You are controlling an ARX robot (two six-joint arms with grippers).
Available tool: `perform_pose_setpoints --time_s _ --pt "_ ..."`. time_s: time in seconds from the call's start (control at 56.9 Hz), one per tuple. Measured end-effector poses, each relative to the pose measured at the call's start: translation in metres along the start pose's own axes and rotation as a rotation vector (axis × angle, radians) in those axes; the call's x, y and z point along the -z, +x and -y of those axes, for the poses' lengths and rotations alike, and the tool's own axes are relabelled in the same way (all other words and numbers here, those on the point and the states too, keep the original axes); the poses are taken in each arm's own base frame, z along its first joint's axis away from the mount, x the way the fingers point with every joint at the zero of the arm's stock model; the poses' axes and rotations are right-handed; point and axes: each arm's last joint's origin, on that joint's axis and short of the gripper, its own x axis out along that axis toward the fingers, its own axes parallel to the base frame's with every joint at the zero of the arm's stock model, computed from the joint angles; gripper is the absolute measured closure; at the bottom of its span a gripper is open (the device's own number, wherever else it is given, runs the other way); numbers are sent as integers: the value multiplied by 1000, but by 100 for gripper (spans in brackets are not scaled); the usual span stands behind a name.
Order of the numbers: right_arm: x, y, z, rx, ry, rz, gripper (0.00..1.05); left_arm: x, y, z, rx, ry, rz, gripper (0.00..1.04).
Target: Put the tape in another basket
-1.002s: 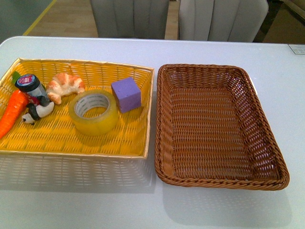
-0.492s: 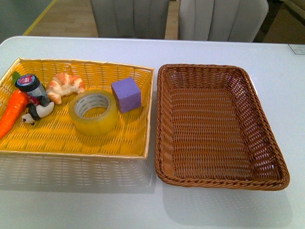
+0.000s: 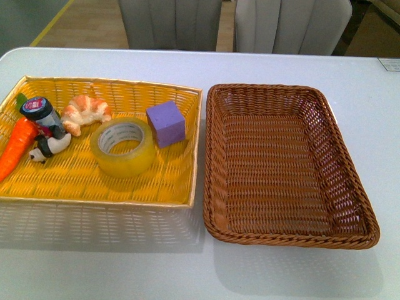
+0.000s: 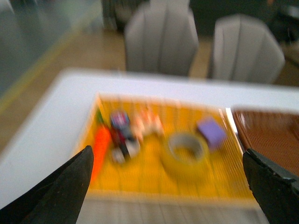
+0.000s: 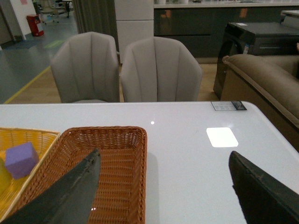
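Note:
The tape, a yellowish translucent roll with a white core, lies flat in the bright yellow basket, next to a purple cube. The brown wicker basket stands empty to its right. Neither arm shows in the front view. The left wrist view is blurred; my left gripper is open and high above the table's near side, with the tape ahead between its fingers. My right gripper is open above the table, with the brown basket ahead to its left.
The yellow basket also holds a toy carrot, a small jar, a croissant and a small black-and-white figure. Two grey chairs stand beyond the table's far edge. A sofa is at the right.
Nothing has visibly changed in the front view; the objects and baskets stay where they were.

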Motion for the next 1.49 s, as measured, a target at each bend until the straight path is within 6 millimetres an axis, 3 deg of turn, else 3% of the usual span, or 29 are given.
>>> perform_pose_setpoints --time_s 0.018,0.088,0.299,0.369,0.422,0.492,0.651,1.038,1.495 --pt "0 0 0 -1 0 0 10 -3 2 1 -2 -49 -112 9" --pt "0 0 0 0 0 1 9 -9 13 3 -19 -121 -278 9" --pt "0 0 0 0 0 1 9 -37 73 6 -50 -146 -262 9" --pt "0 0 0 0 0 1 9 -42 117 5 -81 -146 -257 9" --pt "0 0 0 0 0 1 9 -37 148 5 -108 -146 -275 9" --pt "0 0 0 0 0 1 9 -25 175 5 -128 -143 -320 9" --pt "0 0 0 0 0 0 9 0 219 9 -153 -140 -419 9" --pt "0 0 0 0 0 1 9 35 282 13 -183 -142 -509 9" --pt "0 0 0 0 0 1 9 55 318 15 -185 -157 -547 9"
